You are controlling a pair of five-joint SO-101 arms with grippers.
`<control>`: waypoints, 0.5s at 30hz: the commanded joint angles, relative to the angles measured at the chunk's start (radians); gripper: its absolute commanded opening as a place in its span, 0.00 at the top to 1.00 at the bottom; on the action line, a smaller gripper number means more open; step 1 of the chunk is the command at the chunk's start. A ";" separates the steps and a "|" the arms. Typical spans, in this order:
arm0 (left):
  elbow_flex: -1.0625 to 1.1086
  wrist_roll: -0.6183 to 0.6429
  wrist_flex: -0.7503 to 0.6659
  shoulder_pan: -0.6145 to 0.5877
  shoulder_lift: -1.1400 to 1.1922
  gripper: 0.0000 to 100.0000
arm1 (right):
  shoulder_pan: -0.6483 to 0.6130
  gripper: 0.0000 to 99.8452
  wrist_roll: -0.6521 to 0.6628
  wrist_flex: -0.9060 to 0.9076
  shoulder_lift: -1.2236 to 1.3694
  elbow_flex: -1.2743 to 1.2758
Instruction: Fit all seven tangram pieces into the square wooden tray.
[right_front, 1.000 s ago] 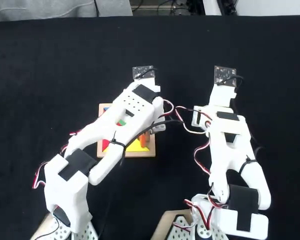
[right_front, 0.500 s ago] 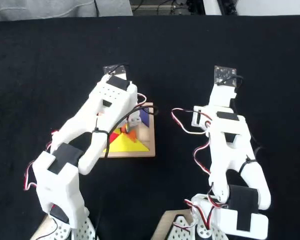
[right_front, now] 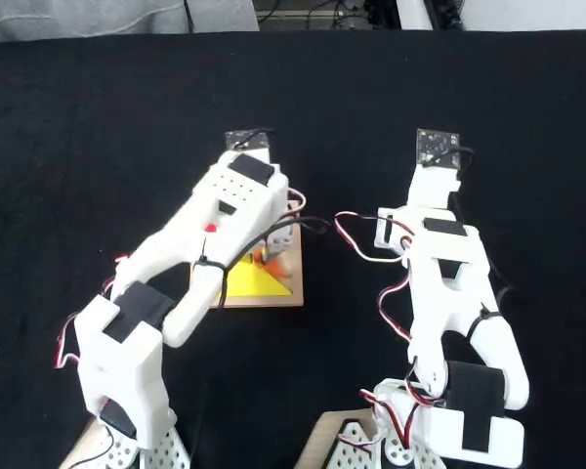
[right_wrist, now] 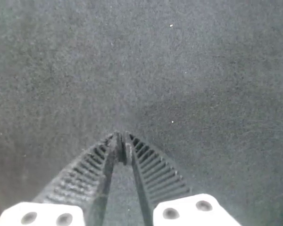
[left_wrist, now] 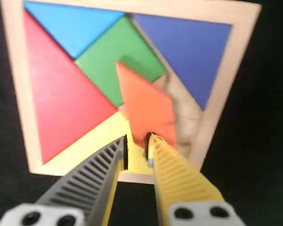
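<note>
Left gripper (left_wrist: 137, 143): you have it over the near edge of the square wooden tray (left_wrist: 13, 80), one ribbed finger grey and the other yellow, drawn in to a narrow gap. The lower corner of the orange piece (left_wrist: 146, 106) sits pinched between the tips. This piece is a flat parallelogram. It lies askew, its upper corner overlapping the green square (left_wrist: 115, 56), and is not seated flat. Beside it a strip of bare pale wood (left_wrist: 186, 113) shows on the tray floor, next to the dark blue triangle (left_wrist: 188, 47). Seated flush in the tray are the light blue triangle (left_wrist: 70, 23) at the far corner, the large red triangle (left_wrist: 61, 99) along one side, and the yellow triangle (left_wrist: 80, 150) at the near rim. All have smooth, matt painted faces with straight edges. In the high view, the tray lies under the left arm's forearm on the black cloth (right_front: 78, 127). Right gripper (right_wrist: 120, 143): the dark ribbed fingers are closed tip to tip with nothing between them, above the cloth's fine felt-like nap, well apart from the tray.
</note>
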 commanded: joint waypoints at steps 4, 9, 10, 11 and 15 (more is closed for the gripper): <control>-0.033 -0.002 -0.031 0.048 -0.018 0.89 | -0.014 0.99 0.014 -0.012 -0.050 -0.077; -0.030 -0.002 -0.029 0.064 -0.018 0.89 | -0.014 0.99 0.015 -0.012 -0.051 -0.077; -0.028 -0.002 -0.025 0.070 -0.018 0.89 | -0.014 0.99 0.015 -0.012 -0.051 -0.077; -0.028 -0.002 -0.017 0.073 -0.018 0.89 | -0.014 0.99 0.015 -0.012 -0.051 -0.077; -0.067 -0.005 0.054 0.088 -0.031 0.89 | -0.014 0.99 0.015 -0.012 -0.051 -0.077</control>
